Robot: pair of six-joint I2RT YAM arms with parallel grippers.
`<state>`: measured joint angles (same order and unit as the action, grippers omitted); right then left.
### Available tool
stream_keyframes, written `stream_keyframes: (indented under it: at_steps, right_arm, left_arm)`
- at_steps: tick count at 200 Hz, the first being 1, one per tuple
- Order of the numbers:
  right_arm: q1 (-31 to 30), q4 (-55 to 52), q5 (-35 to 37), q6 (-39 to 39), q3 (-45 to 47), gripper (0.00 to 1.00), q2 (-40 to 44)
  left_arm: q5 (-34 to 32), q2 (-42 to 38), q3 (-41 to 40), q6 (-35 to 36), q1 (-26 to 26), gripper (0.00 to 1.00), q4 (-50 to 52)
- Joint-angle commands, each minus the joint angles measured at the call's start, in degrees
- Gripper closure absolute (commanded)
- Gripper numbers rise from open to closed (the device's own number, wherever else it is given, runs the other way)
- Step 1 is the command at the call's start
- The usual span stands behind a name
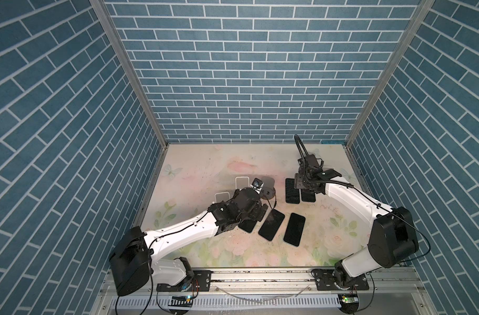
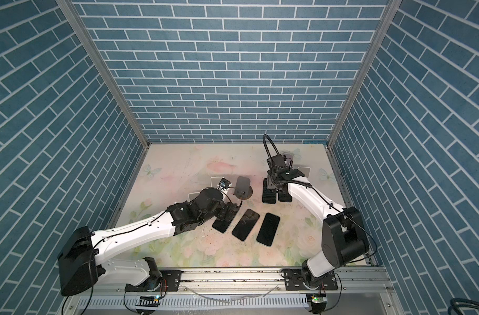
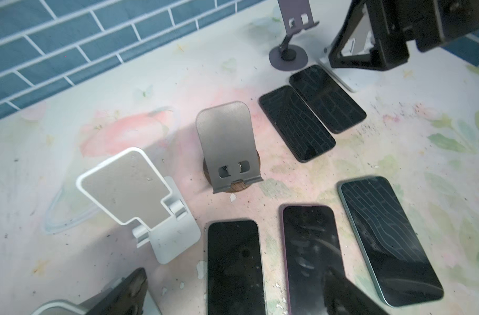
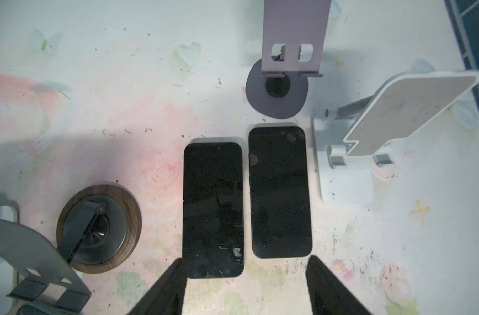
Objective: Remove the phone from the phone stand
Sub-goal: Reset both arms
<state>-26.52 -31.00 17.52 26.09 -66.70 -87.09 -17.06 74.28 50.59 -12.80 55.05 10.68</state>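
On tabletop (image 1: 205,163), flat, screens up: five phones (image 3: 312,259), none on stands (image 3: 224,144); removal looks finished, hence nothing gripped. Left claw (image 3: 237,272) spread wide, empty, above near row of three (image 3: 388,240). Right claw (image 4: 246,260) partly spread, empty, above far pair (image 4: 279,191) laid side by side.

top views: high, front, facing down, far, whole table (image 1: 194,169) | wrist views: close, downward, share purple stand (image 3: 288,56) (image 4: 290,58)
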Motion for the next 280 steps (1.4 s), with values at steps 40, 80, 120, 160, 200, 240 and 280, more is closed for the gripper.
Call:
stream_keyframes:
  at_steps: [40,80,120,160,200,240,280]
  right_arm:
    - [5.78,7.47,8.16,-8.38,7.52,0.19,10.92]
    - [15.14,12.12,6.47,-13.24,11.76,0.19,14.30]
    - [20.10,26.76,9.25,-22.63,18.86,0.19,13.26]
    - [27.81,40.94,0.25,-22.14,26.83,0.20,12.00]
    - [29.69,47.67,-9.64,-20.61,29.52,0.01,6.04]
    - [29.71,67.60,-10.35,-20.28,37.88,0.01,0.96]
    - [29.52,76.28,-15.77,-22.50,42.35,0.01,0.31]
  left_arm:
    - [-16.86,-10.05,-5.85,3.21,-1.54,0.00,-4.69]
    - [-21.72,-15.03,-8.47,5.38,-10.23,0.01,-3.28]
    - [-27.85,-15.94,-13.19,3.62,-21.32,0.00,-4.92]
    - [-28.23,-20.04,-20.91,8.90,-27.65,0.00,-15.93]
    - [-26.40,-18.81,-25.54,11.51,-35.05,0.00,-23.84]
    - [-20.78,-11.41,-28.06,17.01,-39.38,0.00,-38.37]
    - [-14.63,0.18,-30.68,17.52,-43.71,0.00,-53.24]
